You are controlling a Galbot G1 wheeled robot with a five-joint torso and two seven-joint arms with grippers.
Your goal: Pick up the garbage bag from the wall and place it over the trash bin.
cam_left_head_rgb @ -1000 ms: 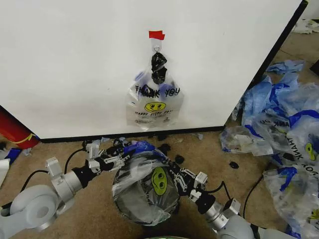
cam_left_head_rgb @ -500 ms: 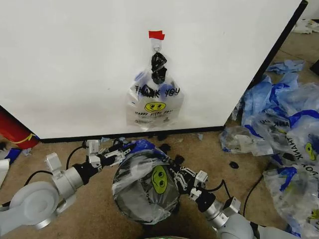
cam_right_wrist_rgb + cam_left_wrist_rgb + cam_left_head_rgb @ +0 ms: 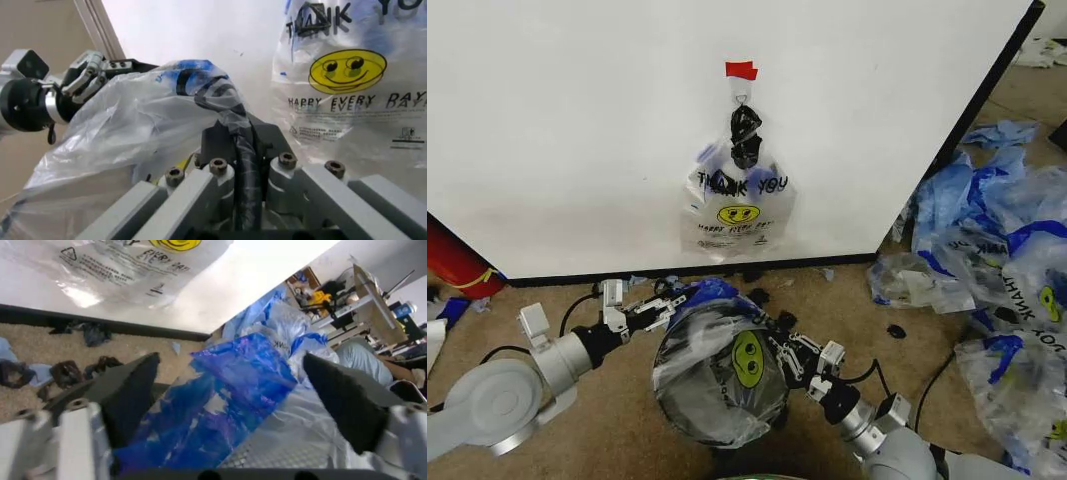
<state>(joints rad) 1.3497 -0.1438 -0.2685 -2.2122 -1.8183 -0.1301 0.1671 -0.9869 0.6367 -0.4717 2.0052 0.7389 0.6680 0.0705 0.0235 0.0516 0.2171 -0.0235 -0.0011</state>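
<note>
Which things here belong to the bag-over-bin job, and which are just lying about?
Job:
- garbage bag, draped over the bin
- trash bin
- wall
- left tool, open around the bag's blue handle
- right tool, shut on the bag

Lying about:
- hanging bag on the wall hook
- bag pile
- red object

Trash bin [image 3: 717,425] mostly hidden under garbage bag [image 3: 717,375]; right gripper [image 3: 779,352] jaws' grip unclear behind plastic.

A carpeted lab or office test space — a freestanding white wall [image 3: 577,130] panel, a heap of spare bags [image 3: 997,270] on the floor, cluttered desks [image 3: 363,290] behind.
</note>
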